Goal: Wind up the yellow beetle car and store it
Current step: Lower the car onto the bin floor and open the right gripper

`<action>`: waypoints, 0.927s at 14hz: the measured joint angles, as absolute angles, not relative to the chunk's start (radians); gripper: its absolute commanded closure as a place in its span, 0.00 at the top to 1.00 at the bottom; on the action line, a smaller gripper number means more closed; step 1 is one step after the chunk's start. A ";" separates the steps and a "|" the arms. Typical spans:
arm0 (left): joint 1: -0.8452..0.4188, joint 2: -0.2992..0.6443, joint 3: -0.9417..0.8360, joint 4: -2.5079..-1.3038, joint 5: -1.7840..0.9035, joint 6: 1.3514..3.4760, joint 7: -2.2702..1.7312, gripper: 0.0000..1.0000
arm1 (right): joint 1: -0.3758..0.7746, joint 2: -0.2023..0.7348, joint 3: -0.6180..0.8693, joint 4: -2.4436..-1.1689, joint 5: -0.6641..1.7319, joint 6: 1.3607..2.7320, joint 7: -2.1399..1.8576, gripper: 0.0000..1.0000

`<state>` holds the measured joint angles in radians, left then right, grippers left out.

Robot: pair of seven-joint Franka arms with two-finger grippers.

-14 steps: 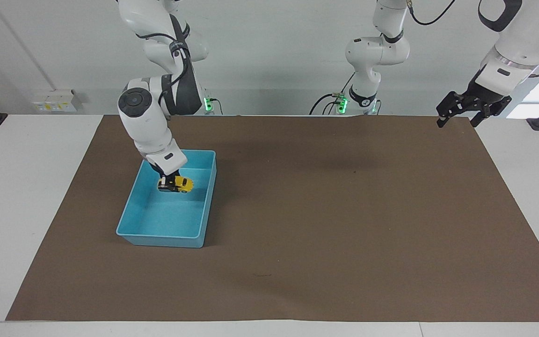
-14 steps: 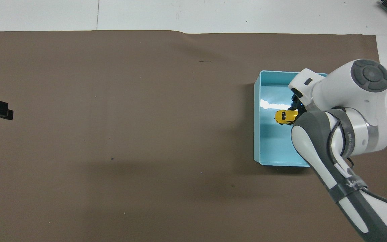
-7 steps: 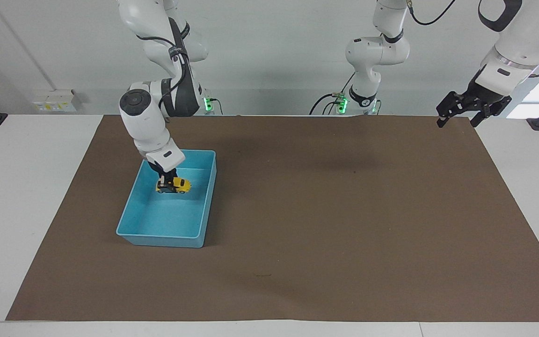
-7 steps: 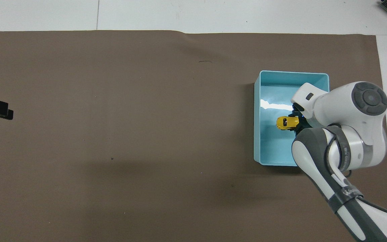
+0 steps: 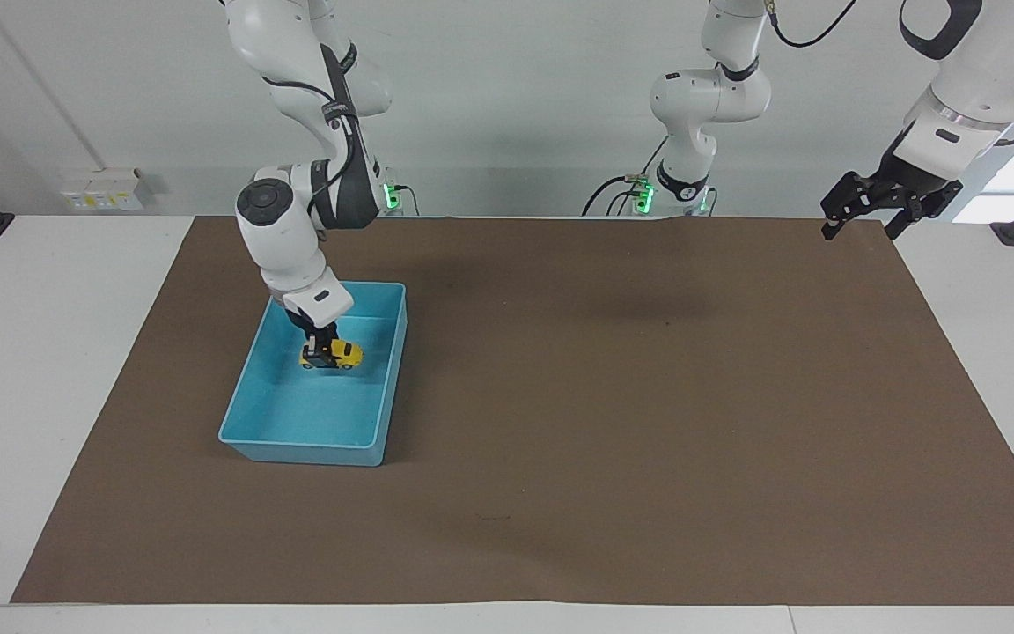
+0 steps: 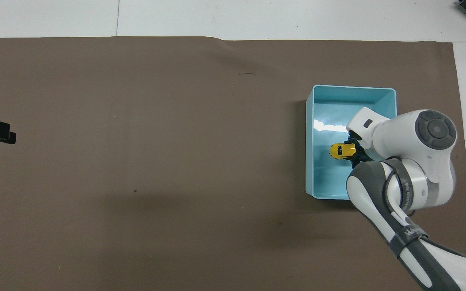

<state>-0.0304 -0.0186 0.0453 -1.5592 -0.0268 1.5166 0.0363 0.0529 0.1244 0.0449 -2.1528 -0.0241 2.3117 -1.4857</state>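
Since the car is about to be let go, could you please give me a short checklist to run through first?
1. Right gripper shut on the yellow car: ok.
2. Car inside the blue bin's walls: ok.
3. Car's wheels resting on the bin floor: cannot tell.
4. Car upright: ok.
5. Left gripper open, waiting over the mat's corner, away from the bin: ok.

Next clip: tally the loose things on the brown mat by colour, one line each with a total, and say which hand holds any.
Yellow: 1, the yellow beetle car, held by the shut right hand inside the bin.
Light blue: 1, the light blue bin.
Total: 2.
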 measured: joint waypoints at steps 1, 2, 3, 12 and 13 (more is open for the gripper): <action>-0.030 -0.019 0.045 -1.559 -0.027 1.517 0.036 1.00 | 0.050 0.133 0.045 -2.155 -0.024 2.322 -1.486 0.06; -0.030 -0.019 0.045 -1.559 -0.027 1.517 0.036 1.00 | 0.048 0.141 0.045 -2.156 -0.024 2.329 -1.486 0.06; -0.030 -0.019 0.045 -1.559 -0.027 1.517 0.036 1.00 | 0.046 0.146 0.045 -2.156 -0.024 2.336 -1.486 0.06; -0.030 -0.019 0.045 -1.559 -0.027 1.517 0.036 1.00 | 0.046 0.181 0.045 -2.170 -0.024 2.381 -1.486 0.42; -0.030 -0.019 0.045 -1.559 -0.027 1.517 0.036 1.00 | 0.046 0.181 0.045 -2.170 -0.024 2.381 -1.486 0.42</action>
